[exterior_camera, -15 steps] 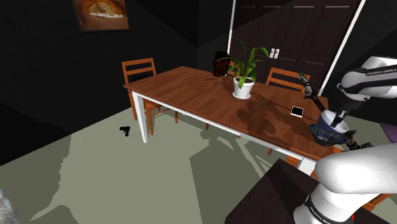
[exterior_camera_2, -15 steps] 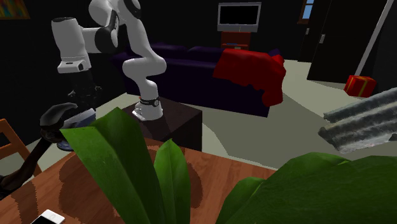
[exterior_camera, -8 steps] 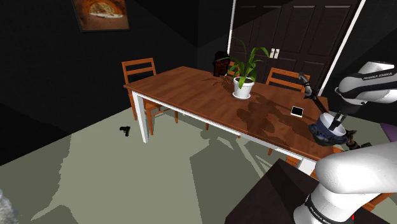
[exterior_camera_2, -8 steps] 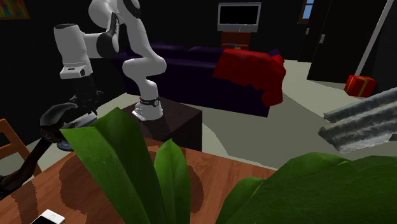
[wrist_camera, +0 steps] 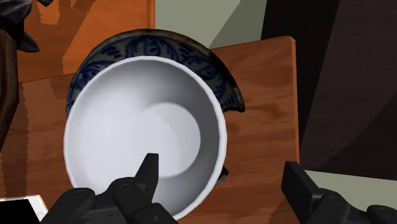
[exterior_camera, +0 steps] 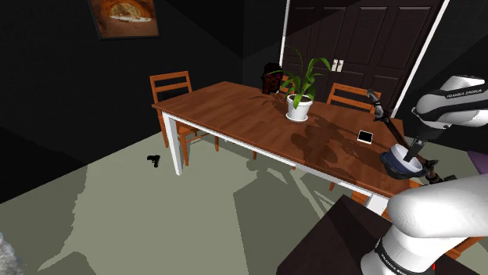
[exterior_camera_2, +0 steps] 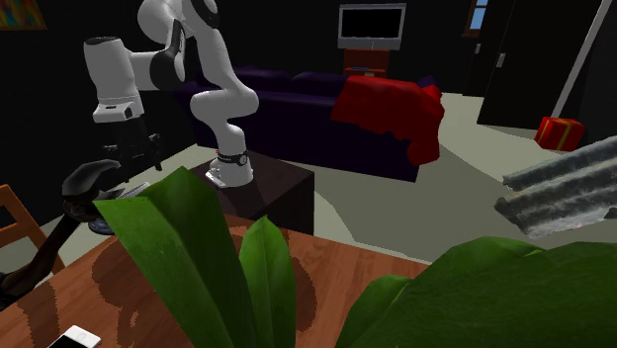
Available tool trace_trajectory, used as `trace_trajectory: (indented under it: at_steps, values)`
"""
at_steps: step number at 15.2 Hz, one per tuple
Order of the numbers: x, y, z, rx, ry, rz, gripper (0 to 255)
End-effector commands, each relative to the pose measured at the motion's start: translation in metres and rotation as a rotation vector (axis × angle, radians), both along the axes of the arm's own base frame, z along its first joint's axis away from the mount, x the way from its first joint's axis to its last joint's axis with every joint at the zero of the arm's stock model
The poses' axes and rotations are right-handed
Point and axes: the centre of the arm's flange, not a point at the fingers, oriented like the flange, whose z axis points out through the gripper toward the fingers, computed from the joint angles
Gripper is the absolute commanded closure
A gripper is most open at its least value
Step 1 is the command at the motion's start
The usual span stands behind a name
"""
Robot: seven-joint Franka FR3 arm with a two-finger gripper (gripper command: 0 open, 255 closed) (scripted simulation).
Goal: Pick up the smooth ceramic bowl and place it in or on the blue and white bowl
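One white bowl [wrist_camera: 127, 121] sits nested in one blue and white bowl [wrist_camera: 159, 48] near the table's [exterior_camera: 235, 109] edge. The gripper [wrist_camera: 221, 167] hangs above, its two fingers spread apart, gripping nothing. One phone [exterior_camera: 364, 137] lies nearby.

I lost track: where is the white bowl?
The white bowl sits in the blue patterned bowl, at a corner of the table, shoulder view's right.

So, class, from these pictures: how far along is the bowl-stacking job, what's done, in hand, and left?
Done: the white bowl sits nested in the blue-patterned bowl on the table. In hand: nothing held; the jaws stand open, one jaw inside the white bowl's rim. Left: probably just lifting the arm clear.
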Motion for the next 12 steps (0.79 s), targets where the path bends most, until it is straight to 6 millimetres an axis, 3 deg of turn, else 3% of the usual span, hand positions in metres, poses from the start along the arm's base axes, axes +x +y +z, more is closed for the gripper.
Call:
trace_trajectory:
  at_steps: [1,5,12]
  values:
    - [0.0,0.0,0.0,0.0,0.0,0.0,0]
    - [-0.004,0.003,0.05,0.0,0.0,0.0,0]
    - [-0.004,0.003,0.05,0.0,0.0,0.0,0]
